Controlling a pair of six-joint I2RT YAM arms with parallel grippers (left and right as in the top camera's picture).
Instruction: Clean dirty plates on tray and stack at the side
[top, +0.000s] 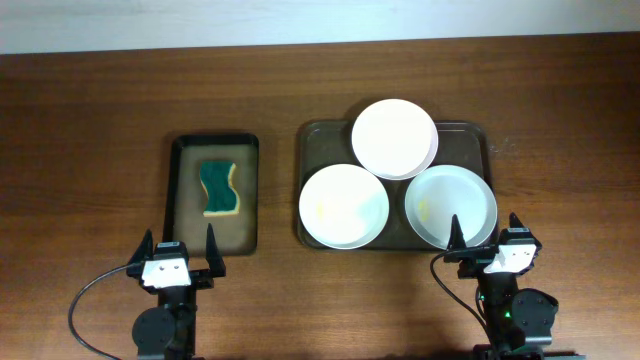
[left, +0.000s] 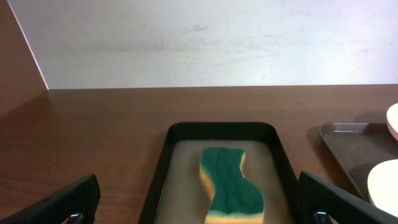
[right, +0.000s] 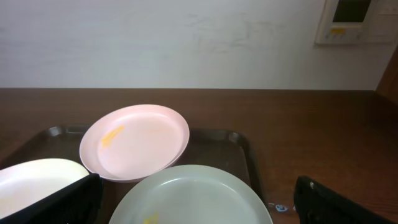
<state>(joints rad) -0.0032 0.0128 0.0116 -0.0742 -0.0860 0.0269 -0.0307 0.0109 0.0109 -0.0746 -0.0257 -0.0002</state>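
Observation:
Three pale plates lie on the dark tray (top: 468, 131): a back plate (top: 394, 138), a front left plate (top: 343, 204) with a faint yellow smear, and a front right plate (top: 450, 207) with a yellow smear. My right gripper (top: 487, 237) is open at the front right plate's near edge. In the right wrist view (right: 199, 208) the near plate (right: 193, 196) fills the space between its fingers, with the back plate (right: 135, 142) behind. My left gripper (top: 180, 245) is open and empty just in front of the small black tray. A green and yellow sponge (top: 219, 188) lies in that tray.
The small black tray (top: 182, 190) sits left of the big tray; it shows in the left wrist view (left: 163, 165) with the sponge (left: 229, 185) between my open fingers (left: 199, 214). Brown tabletop (top: 90, 150) surrounds both trays. A white wall stands behind.

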